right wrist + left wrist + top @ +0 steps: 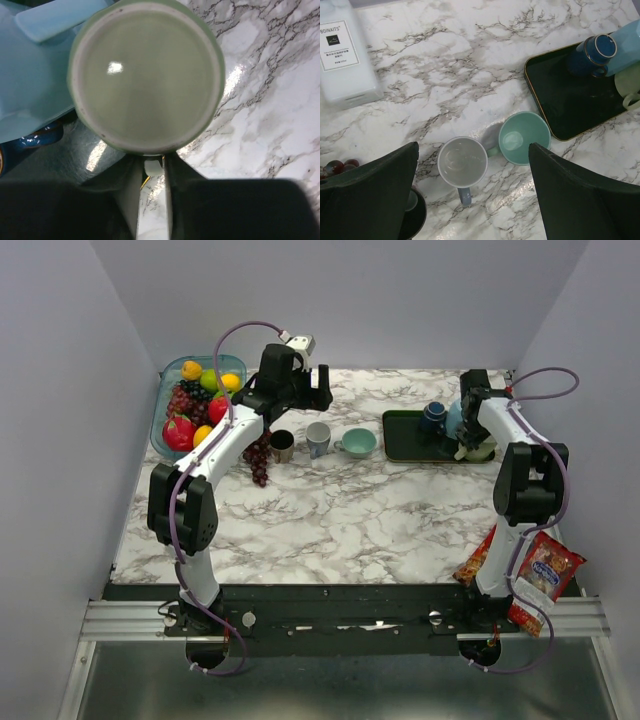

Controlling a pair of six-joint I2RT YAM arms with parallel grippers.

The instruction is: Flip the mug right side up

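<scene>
The mug [145, 75] is pale green and stands upside down, its flat base facing the right wrist camera. It sits at the right end of the dark tray [405, 435], and its edge shows in the left wrist view as the mug [632, 85]. My right gripper [152, 167] is directly above it, with the two fingers pressed close on either side of the mug's handle [153, 166]. From above, the right gripper [470, 435] covers most of the mug [482, 450]. My left gripper [474, 150] hangs wide open and holds nothing, high over the upright cups, and in the top view the left gripper [312, 390] is near the back.
On the tray beside the mug are a dark blue mug [433, 415] and a light blue vessel [30, 75]. A white mug [462, 161], a teal cup [524, 137] and a dark cup [282, 445] stand in a row. A fruit bowl [165, 425], grapes [258, 458], a white bottle [345, 55] and snack bags [545, 570] lie around.
</scene>
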